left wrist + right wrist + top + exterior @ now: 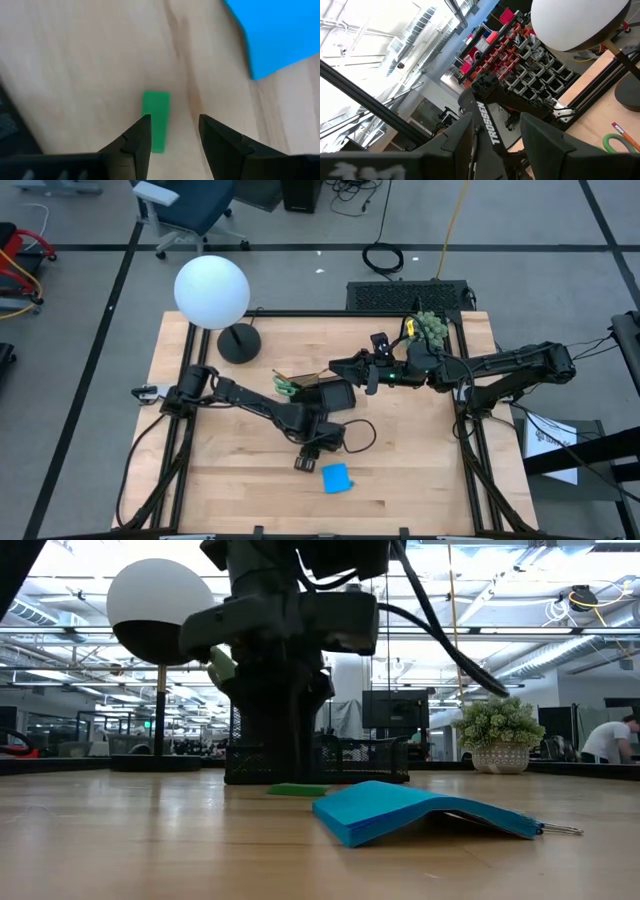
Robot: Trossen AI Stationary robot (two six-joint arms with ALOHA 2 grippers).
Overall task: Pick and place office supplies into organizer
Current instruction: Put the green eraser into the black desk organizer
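Green piece (155, 119) flat on wood, just beside blue note pad (336, 478), short of organizer (335, 393). We've got left gripper (172, 132) over it, jaws apart, nothing held. Step: pick approach. Next, we reckon: centre, drop, pinch. Right gripper (496, 131) hangs beside organizer, jaws parted, empty.

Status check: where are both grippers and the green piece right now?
Left gripper open over green piece. Right gripper empty, raised near organizer. Blue note pad beside.
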